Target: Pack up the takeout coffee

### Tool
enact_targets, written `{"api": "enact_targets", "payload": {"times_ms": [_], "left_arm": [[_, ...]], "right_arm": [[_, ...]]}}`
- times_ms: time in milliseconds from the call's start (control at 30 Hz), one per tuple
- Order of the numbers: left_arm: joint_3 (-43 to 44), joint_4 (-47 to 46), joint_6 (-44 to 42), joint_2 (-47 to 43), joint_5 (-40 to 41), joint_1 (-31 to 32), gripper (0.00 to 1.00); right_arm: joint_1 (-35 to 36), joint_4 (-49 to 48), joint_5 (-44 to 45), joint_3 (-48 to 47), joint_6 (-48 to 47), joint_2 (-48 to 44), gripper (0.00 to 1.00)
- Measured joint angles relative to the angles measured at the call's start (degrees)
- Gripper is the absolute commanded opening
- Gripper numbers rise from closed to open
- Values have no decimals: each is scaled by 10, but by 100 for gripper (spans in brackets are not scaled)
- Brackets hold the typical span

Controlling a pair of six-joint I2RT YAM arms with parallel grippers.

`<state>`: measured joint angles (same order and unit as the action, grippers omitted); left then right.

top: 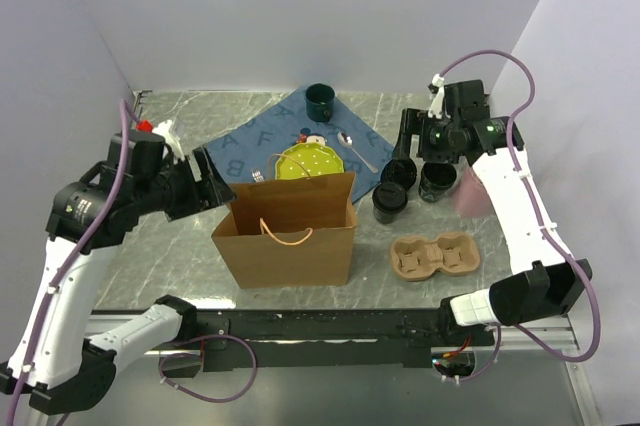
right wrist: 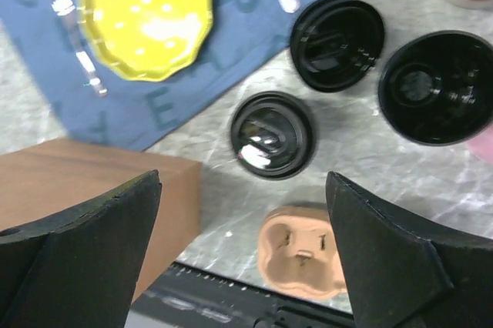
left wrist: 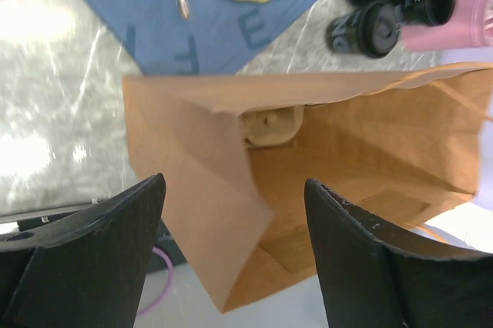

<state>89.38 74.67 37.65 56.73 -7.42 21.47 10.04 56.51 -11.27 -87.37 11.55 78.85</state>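
Note:
Three black takeout coffee cups stand together right of the bag: one [top: 390, 201] nearest it, two [top: 400, 174] [top: 437, 181] behind. In the right wrist view they show from above [right wrist: 272, 134] [right wrist: 337, 41] [right wrist: 435, 85]. My right gripper [top: 412, 151] [right wrist: 243, 243] hangs open and empty above them. The brown paper bag [top: 290, 231] stands open mid-table. My left gripper [top: 215, 186] [left wrist: 235, 251] is open and empty at the bag's left side, with the bag's corner [left wrist: 231, 212] between its fingers' line of sight. The cups also show in the left wrist view [left wrist: 375, 28].
A brown pulp cup carrier [top: 435, 256] [right wrist: 300, 255] lies right of the bag. A blue cloth [top: 240, 146] holds a yellow plate [top: 308, 161], a spoon [top: 357, 151] and a dark green mug [top: 320, 99]. A pink cup [top: 468, 191] stands beside the black cups.

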Motion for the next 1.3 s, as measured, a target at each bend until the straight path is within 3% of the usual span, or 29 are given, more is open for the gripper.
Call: {"api": "enact_targets", "payload": {"times_ms": [100,233,267,367,567,667,967,1067,1167,1233,1267,1300], "left_arm": [[-43,-6,25,-14,-9,0,75],[-98,-18,51,-27,-20,2,57],[-108,-21,55,-29,-21,3,43],[-120,-26,65,-25,-22,6,21],[-82,-17,68,1,-11,9,8],[-78,-17,69,0,-14,9,7],[-95,-16,68,-10,-23,10,6],[-106,-18,67,-14,-27,10,7],[-111,-20,66,-18,-33,10,13],[-111,-20,66,-18,-33,10,15],[-111,-20,66,-18,-33,10,20],[-110,-19,65,-18,-33,10,25]], "right_arm": [[3,23,-23,-28,7,-2,88],[34,48,-47,-45,37,-21,86],[51,55,-48,-49,45,-27,85],[108,88,-51,-75,74,-33,84],[230,139,-42,-176,146,-31,83],[279,161,-10,-211,178,-30,83],[356,201,72,-200,226,5,81],[379,208,97,-206,236,42,66],[398,210,127,-229,242,84,33],[409,209,148,-249,247,104,18],[412,207,155,-253,249,108,8],[414,209,162,-256,251,109,4]]}}
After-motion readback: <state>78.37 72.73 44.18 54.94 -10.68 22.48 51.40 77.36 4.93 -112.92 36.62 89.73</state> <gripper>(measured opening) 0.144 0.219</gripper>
